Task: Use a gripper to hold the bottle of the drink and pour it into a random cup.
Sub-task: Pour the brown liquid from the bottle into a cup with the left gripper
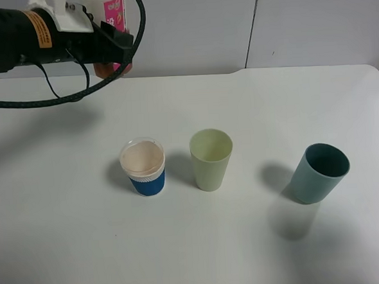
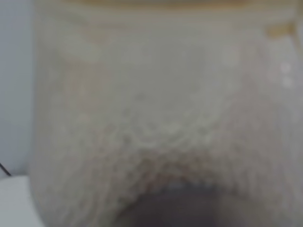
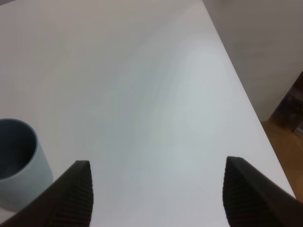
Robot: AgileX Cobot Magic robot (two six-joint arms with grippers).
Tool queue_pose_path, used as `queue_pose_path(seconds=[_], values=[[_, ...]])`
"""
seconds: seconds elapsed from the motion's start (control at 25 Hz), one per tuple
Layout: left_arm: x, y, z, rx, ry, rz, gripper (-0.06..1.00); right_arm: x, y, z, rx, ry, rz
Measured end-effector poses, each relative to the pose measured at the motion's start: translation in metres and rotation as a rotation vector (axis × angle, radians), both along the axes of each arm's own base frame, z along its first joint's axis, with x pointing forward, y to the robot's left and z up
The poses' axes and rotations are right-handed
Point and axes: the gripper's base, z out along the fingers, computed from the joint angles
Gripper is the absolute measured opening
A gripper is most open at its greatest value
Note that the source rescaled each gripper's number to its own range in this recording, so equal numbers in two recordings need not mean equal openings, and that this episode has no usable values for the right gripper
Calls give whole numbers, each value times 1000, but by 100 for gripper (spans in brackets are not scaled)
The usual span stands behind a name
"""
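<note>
My left gripper [image 1: 111, 41] hangs high over the table's far left, shut on the bottle [image 1: 115, 12]. The bottle's pink-red label shows above the black fingers, and a brownish-orange bit sticks out below them. In the left wrist view the bottle [image 2: 161, 109] fills the frame as a whitish blur. The drink cannot be made out clearly. The pale yellow-green cup [image 1: 211, 159] stands upright and empty mid-table, well in front and to the right of the held bottle. My right gripper [image 3: 158, 194] is open over bare table, with nothing between its fingers.
A white cup with a blue sleeve [image 1: 143, 167] stands just left of the yellow-green cup. A teal tumbler [image 1: 319, 173] [image 3: 16, 172] stands to the right, close to my right gripper. The white table's right edge [image 3: 246, 94] runs nearby, with floor beyond.
</note>
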Motion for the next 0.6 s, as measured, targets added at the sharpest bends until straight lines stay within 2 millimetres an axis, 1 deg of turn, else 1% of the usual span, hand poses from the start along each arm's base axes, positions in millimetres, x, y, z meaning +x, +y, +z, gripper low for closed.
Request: queue_pose_path(seconds=[0.28,0.44,0.6], values=[[-6,-3,-10,47,114,-24,0,0,0,0,0,0,0],[-15,-13,-17,187,127,-22,0,0,0,0,0,0,0],[-23,-24,-18,282,97,44,0,0,0,0,0,0,0]])
